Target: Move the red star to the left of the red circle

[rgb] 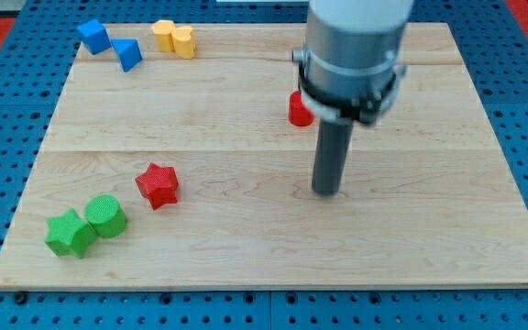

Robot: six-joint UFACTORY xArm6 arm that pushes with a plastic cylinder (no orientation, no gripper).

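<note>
the red star-shaped block point(158, 184) lies flat on the pale wooden board point(246, 247), low in the view's left half, at about eight o'clock from the board's middle. the red circle block point(298, 110) it must end up beside sits well apart from it, up at roughly two o'clock from the star, and is half hidden behind the grey collar of the arm, so only its left part shows. judging from this layout, the task is barely begun: the star is already on the circle's left side in a loose sense, but far off and much lower, so the whole push toward the circle's nine o'clock side is left to do.

my tip point(326, 192) rests on bare wood at about three o'clock from the star, well clear of it, and at six o'clock from the red circle, near but not touching it as far as i can tell. the rod has nothing that opens or closes; it holds nothing and presses on no block now.

further out, a green star-like block point(70, 233) and a green round block point(106, 216) touch each other at about seven o'clock from the red star. toward eleven o'clock of the board stand two blue blocks point(110, 44), a cube and a triangle, and just beside them two yellow blocks point(174, 38).
</note>
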